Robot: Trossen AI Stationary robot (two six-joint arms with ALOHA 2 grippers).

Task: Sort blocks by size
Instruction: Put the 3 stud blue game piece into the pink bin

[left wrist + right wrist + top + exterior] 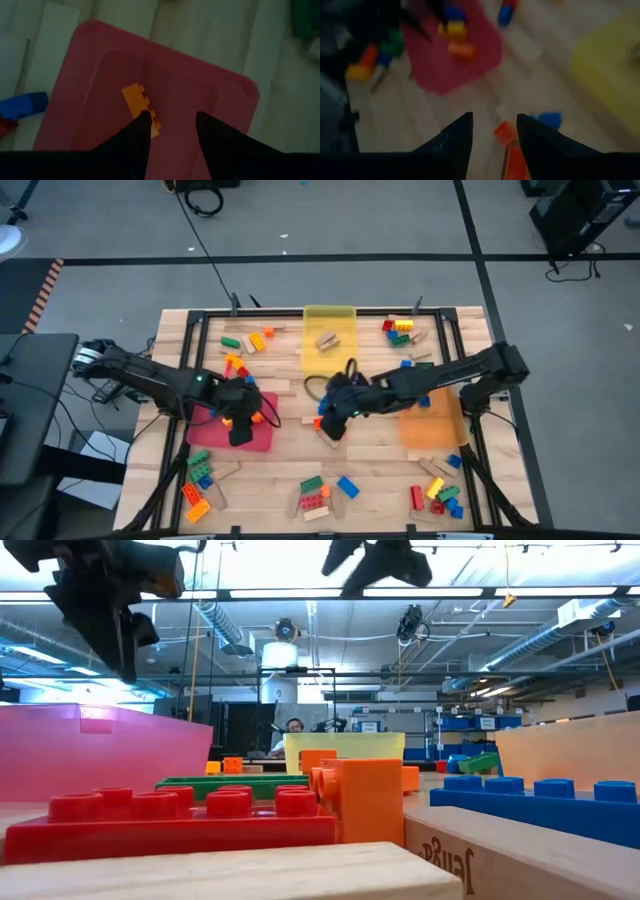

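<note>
My left gripper (240,420) hangs open over the red tray (262,438), fingers pointing down. An orange brick (136,100) lies flat on the tray floor (200,85), beside one fingertip, with nothing between the fingers (172,125). My right gripper (336,418) stands open above the table's middle. Below its fingers (492,130) a red-orange brick (504,132) and a blue brick (550,120) lie on the wood. It does not touch them. In the low view both grippers hang clear of the table, the left (110,610) over the pink tray wall, the right (375,560) at the top.
A yellow tray (312,358) at the far middle holds a wooden block (327,339). An orange tray (432,430) lies right of centre. Heaps of bricks lie far left (245,342), far right (400,330), near left (200,478), near middle (320,495) and near right (440,495).
</note>
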